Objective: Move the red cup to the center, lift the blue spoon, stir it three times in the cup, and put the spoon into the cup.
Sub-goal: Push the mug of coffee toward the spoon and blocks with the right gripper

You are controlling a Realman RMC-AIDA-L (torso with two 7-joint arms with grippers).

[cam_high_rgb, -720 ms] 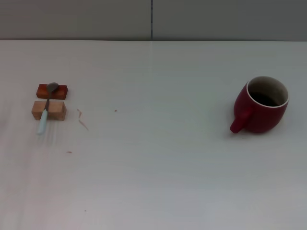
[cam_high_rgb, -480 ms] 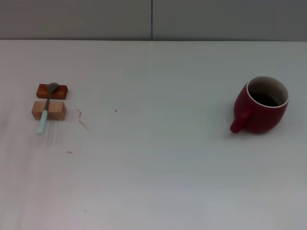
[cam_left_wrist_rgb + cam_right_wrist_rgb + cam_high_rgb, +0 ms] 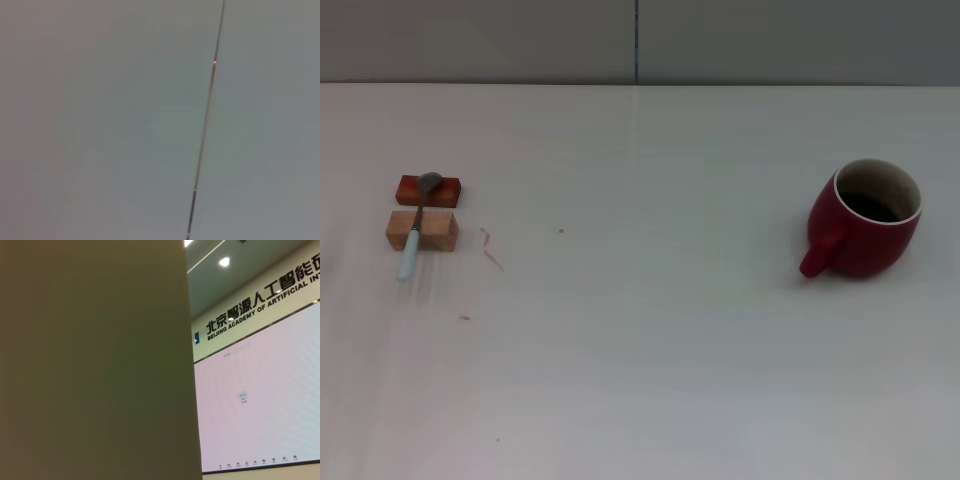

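Observation:
The red cup (image 3: 866,219) stands upright at the right side of the white table, its handle turned toward the front left and its dark inside showing. At the far left lies the blue spoon (image 3: 415,232), its grey bowl resting on a red block (image 3: 430,189) and its pale handle crossing a tan block (image 3: 422,230). Neither gripper shows in the head view. The left wrist view holds only a grey panel with a thin seam, and the right wrist view only a wall and a lit screen.
A white table (image 3: 640,330) fills the head view, with a grey wall panel (image 3: 640,40) behind its far edge. Small marks and crumbs (image 3: 492,250) lie on the table to the right of the blocks.

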